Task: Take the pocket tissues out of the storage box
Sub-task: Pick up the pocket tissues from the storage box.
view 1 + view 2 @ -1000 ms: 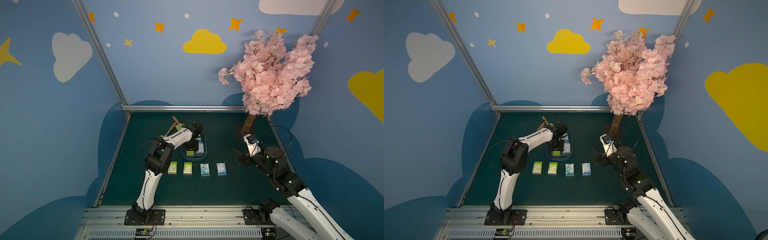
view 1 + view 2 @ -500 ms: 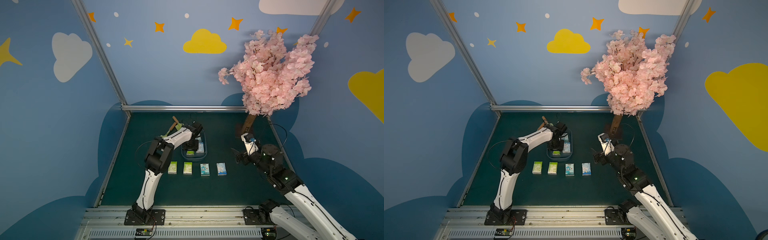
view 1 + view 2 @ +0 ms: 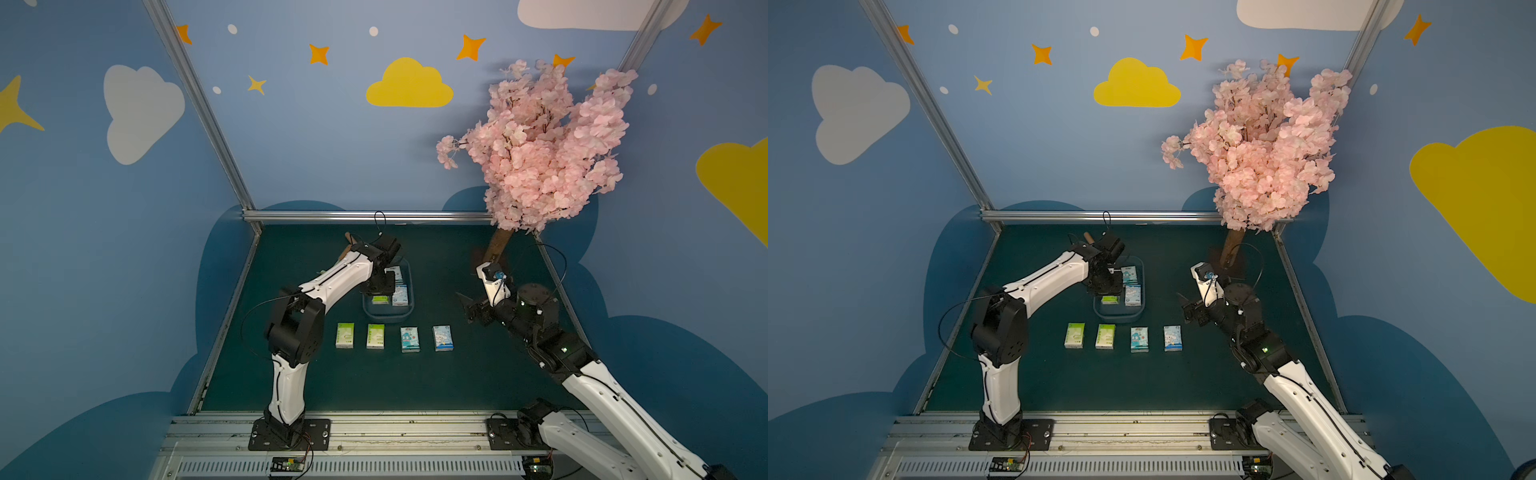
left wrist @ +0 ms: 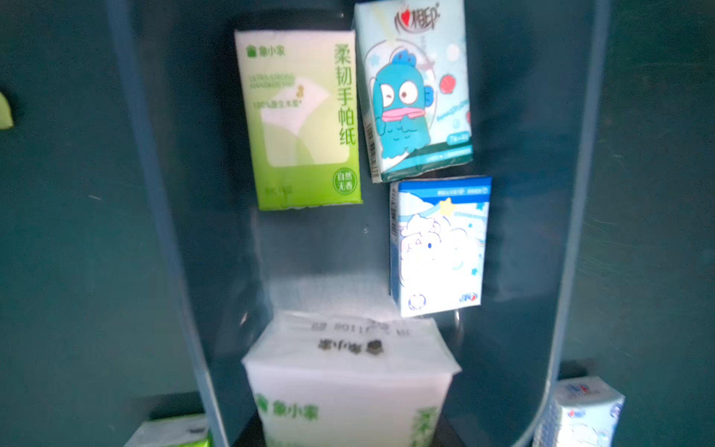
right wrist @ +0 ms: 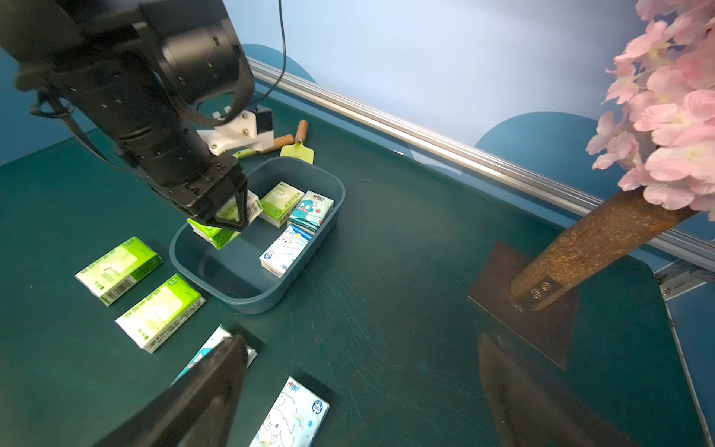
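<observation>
Leftmost, the left hand is clamped across a green-and-white tissue packet. The packet is tilted, its lower end inside the blue storage box; contact with the box floor cannot be made out. Three packets lie flat in the box, long axes along its length: a green packet, a fish-cartoon packet and a white-puppy packet. In front of the box, four packets lie in a row on the bench, aligned likewise. The right hand, fingers apart, hangs well to the right.
</observation>
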You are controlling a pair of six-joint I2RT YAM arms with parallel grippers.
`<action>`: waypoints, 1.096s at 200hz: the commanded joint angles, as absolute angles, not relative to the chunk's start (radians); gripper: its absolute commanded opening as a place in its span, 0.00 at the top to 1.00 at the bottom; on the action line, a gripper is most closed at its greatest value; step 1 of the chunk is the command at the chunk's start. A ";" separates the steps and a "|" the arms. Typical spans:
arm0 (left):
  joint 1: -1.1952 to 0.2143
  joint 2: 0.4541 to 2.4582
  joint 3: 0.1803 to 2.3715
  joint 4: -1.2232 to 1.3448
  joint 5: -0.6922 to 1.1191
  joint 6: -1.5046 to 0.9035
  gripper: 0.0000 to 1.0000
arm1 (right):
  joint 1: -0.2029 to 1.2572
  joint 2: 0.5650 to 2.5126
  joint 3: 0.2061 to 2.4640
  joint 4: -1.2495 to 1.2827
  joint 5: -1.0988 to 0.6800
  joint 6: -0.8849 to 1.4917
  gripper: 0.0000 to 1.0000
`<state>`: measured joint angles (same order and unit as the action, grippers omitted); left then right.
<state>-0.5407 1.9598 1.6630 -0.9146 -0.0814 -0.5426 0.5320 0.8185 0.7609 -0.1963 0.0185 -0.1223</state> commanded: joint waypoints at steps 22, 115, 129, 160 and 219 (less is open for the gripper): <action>-0.550 1.800 1.550 -0.987 -0.094 -0.543 0.54 | 0.530 0.852 0.766 -0.114 -0.029 -0.088 0.02; -0.566 1.445 1.242 -1.096 -0.132 -0.584 0.54 | 0.531 0.882 0.757 -0.042 -0.032 -0.007 0.02; -0.566 1.396 1.188 -1.098 -0.105 -0.593 0.53 | 0.532 0.886 0.760 -0.040 -0.031 -0.005 0.02; -0.566 1.318 1.074 -1.100 -0.058 -0.624 0.53 | 0.531 0.891 0.764 -0.035 -0.033 0.000 0.02; -0.569 1.257 0.919 -1.081 0.014 -0.647 0.54 | 0.531 0.899 0.776 -0.051 -0.039 0.002 0.02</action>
